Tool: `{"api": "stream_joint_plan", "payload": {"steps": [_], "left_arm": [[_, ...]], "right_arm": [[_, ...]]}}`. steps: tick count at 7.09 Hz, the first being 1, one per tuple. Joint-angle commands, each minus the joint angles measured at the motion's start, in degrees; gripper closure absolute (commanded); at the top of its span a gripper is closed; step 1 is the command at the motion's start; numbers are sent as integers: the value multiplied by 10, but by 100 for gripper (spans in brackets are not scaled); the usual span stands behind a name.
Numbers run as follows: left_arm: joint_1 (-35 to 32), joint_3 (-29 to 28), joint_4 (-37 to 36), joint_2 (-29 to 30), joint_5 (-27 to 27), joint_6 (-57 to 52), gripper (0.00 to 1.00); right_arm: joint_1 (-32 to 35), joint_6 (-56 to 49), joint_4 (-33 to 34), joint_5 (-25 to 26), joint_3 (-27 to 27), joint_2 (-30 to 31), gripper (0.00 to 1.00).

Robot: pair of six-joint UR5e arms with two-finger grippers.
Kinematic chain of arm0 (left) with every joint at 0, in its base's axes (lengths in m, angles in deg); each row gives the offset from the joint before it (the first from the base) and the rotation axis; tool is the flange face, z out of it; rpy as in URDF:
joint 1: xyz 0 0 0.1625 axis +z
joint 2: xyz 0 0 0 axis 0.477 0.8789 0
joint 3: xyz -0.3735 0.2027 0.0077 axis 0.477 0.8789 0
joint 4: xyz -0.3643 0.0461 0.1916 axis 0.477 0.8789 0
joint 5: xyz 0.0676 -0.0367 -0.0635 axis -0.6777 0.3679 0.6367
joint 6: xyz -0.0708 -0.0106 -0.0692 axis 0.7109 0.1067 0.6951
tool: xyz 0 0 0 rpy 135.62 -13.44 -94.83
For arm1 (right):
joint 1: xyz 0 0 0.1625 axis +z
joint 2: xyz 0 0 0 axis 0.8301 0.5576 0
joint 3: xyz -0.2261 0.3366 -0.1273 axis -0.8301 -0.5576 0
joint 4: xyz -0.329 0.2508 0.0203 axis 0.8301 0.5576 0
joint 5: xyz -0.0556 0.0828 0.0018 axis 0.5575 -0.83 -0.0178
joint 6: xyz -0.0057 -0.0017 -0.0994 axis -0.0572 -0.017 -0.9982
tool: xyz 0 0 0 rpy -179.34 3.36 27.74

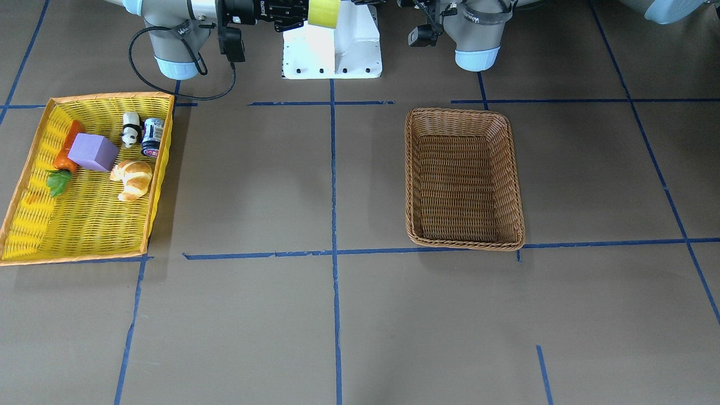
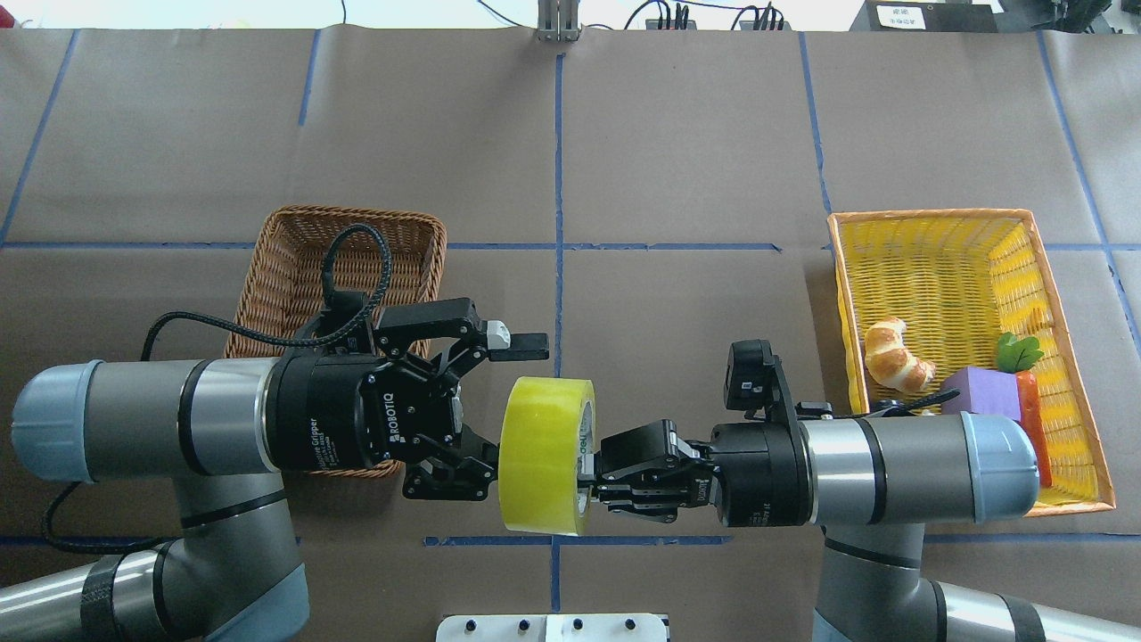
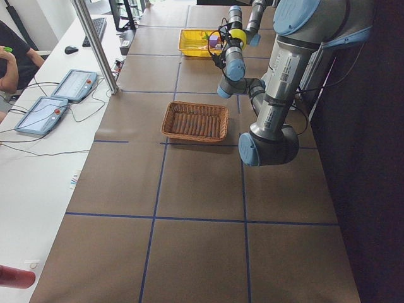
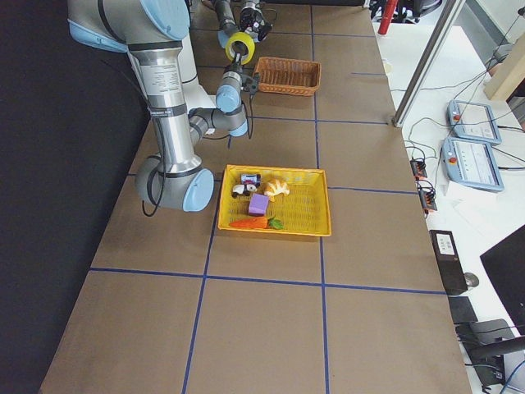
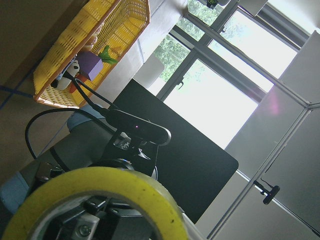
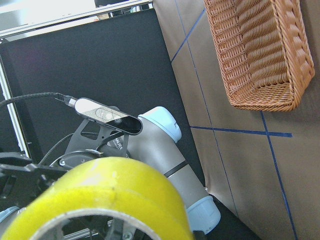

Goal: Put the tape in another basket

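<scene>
The yellow tape [image 2: 544, 455] hangs in mid-air between my two arms, standing on edge; it also shows in the front view [image 1: 323, 12]. My right gripper [image 2: 588, 468] is shut on the roll's wall, pinching it through the white core. My left gripper [image 2: 510, 408] is open wide right at the tape's other face, one finger outside the roll's rim and one at its hole, not closed on it. The tape fills the bottom of both wrist views [image 5: 100, 200] [image 6: 100, 200]. The brown wicker basket [image 2: 294, 267] is empty, partly under my left wrist, and shows whole in the front view [image 1: 464, 177].
A yellow tray with an orange rim [image 2: 936, 214] on my right holds a croissant [image 2: 896, 357], a purple block [image 2: 980, 392], a carrot [image 2: 1025, 392], a panda figure [image 1: 130, 128] and a can [image 1: 152, 136]. The robot's white base plate [image 1: 332, 50] sits at the near edge.
</scene>
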State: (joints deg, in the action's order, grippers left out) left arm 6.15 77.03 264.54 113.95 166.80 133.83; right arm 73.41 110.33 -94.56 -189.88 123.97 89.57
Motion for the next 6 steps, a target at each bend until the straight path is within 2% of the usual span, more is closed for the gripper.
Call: {"api": "stream_joint_plan", "payload": {"steps": [1, 4, 5, 6], "left_arm": [[2, -1, 0, 3, -1, 0, 4], [2, 0, 0, 3, -1, 1, 20], [2, 0, 0, 3, -1, 0, 24], [2, 1, 0, 3, -1, 0, 34]], "right_arm": [[-5, -1, 0, 2, -2, -1, 99], [-8, -2, 0, 15, 0, -1, 95], [-7, -3, -1, 15, 0, -2, 53], [-8, -3, -1, 17, 0, -2, 1]]}}
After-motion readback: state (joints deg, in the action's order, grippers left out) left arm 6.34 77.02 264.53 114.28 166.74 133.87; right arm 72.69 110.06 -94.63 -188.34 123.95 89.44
